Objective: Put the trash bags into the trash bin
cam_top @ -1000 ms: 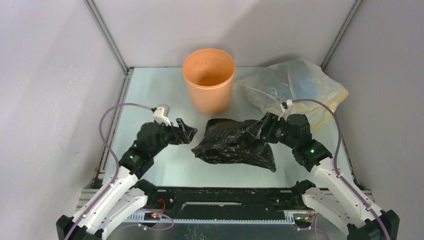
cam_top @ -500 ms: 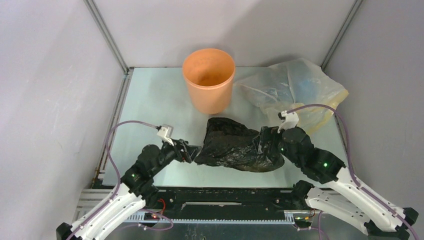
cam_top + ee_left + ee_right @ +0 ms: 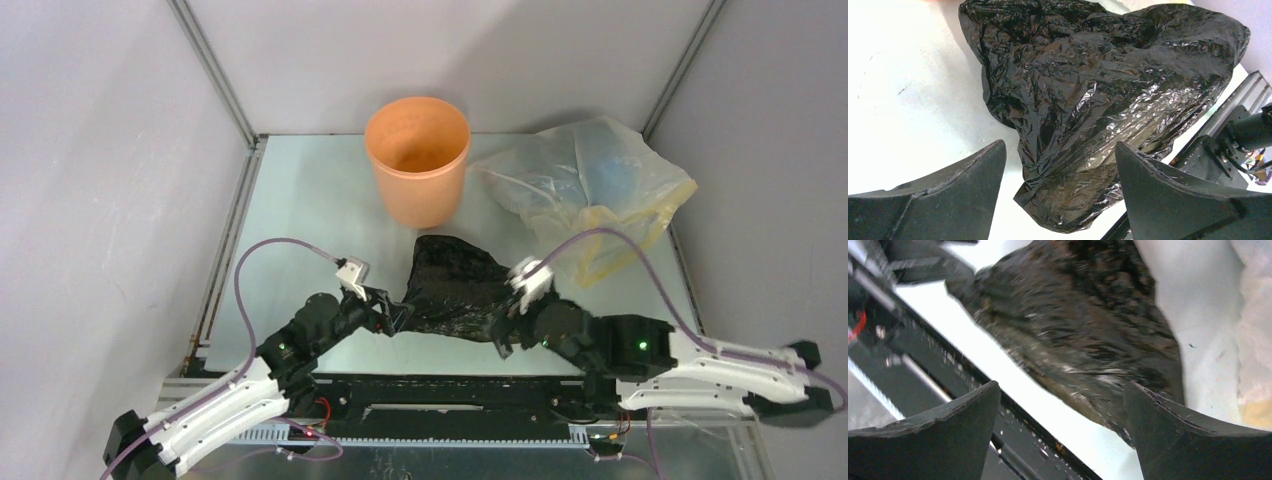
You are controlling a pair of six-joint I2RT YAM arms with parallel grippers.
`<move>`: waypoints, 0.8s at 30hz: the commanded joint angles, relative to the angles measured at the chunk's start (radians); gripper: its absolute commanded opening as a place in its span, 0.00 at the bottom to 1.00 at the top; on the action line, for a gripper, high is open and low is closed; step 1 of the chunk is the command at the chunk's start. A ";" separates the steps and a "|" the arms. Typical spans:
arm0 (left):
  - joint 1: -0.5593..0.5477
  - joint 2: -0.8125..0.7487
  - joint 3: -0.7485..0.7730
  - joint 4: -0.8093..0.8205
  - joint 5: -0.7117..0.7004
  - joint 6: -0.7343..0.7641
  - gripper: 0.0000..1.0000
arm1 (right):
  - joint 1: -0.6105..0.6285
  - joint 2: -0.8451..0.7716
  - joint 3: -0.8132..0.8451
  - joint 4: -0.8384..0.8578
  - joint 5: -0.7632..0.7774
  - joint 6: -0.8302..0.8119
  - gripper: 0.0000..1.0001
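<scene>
Now, the black trash bag [image 3: 455,290] lies crumpled on the table [image 3: 300,210], close to the middle of its near edge and outside the bin. The orange trash bin [image 3: 417,160] stands upright toward the middle of the far edge, mouth up, apart from the bag. A translucent yellowish plastic bag [image 3: 590,185] slumps in the far right corner.

We note both arms reaching low along the near edge. The left gripper [image 3: 395,318] sits at the bag's left side, and the right gripper [image 3: 503,330] sits at its near right side.

From the left wrist, the fingers [image 3: 948,200] are spread wide with the bag's glossy lower fold between them. A strip of table shows between one finger and the plastic. Whether the other finger touches, we cannot tell.

The right wrist view is blurred. Its fingers [image 3: 1188,435] are also spread wide, gripping nothing, with the bag lying ahead between them at the near edge.
</scene>
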 commanded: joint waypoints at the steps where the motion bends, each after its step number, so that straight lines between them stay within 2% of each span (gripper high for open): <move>1: -0.006 0.020 0.039 0.037 -0.004 0.029 0.87 | 0.216 0.114 0.022 0.062 0.125 -0.130 0.95; 4: -0.007 0.024 0.050 0.016 -0.010 0.012 0.86 | 0.304 0.172 0.024 0.097 0.122 -0.178 0.91; 8: -0.007 0.029 0.062 -0.017 -0.018 -0.013 0.81 | 0.323 0.224 0.025 0.158 0.026 -0.189 0.81; 12: -0.006 0.041 0.063 -0.030 -0.037 -0.038 0.75 | 0.349 0.301 0.025 0.207 0.001 -0.183 0.82; 19: -0.006 0.118 0.077 -0.011 -0.027 -0.096 0.67 | 0.444 0.518 0.080 0.253 0.121 -0.231 0.84; 24: -0.006 0.173 0.070 0.053 0.013 -0.125 0.62 | 0.399 0.621 0.093 0.284 0.120 -0.250 0.85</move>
